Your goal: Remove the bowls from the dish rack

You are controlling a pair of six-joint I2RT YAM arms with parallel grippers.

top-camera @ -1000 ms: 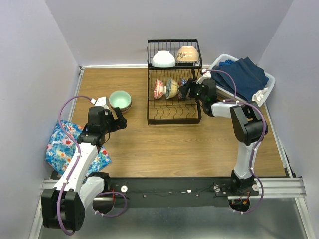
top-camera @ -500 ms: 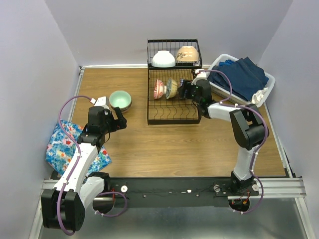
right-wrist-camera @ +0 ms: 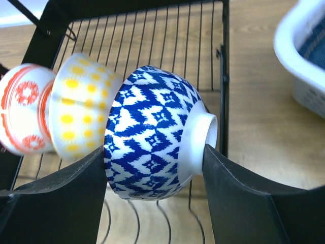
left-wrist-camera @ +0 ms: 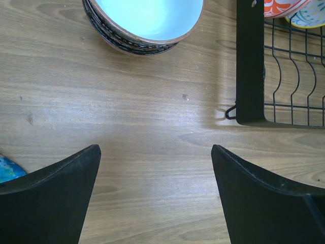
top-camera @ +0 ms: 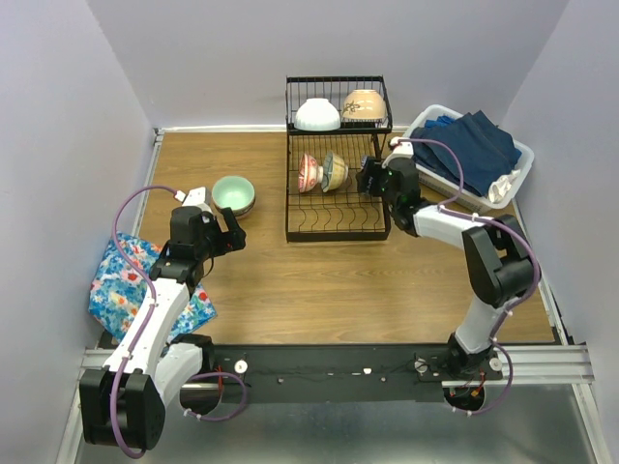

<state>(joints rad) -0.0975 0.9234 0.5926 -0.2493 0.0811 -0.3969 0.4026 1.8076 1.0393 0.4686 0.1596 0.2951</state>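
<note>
Robot lab — walled wooden table (top-camera: 319,280)

I count one dish rack (left-wrist-camera: 250,61), two on its upper shelf, white bowl (top-camera: 317,115), beige bowl (top-camera: 364,104), three at its lower tray, red-patterned bowl (top-camera: 309,172), yellow-dotted bowl (right-wrist-camera: 81,112), blue-zigzag bowl (right-wrist-camera: 152,132), one mint-green bowl (top-camera: 233,192) topping a stack (left-wrist-camera: 127,47) on the worktop (top-camera: 290,280) that I cannot count, one white basket (top-camera: 525,153), one floral cloth (top-camera: 116,280).
</note>
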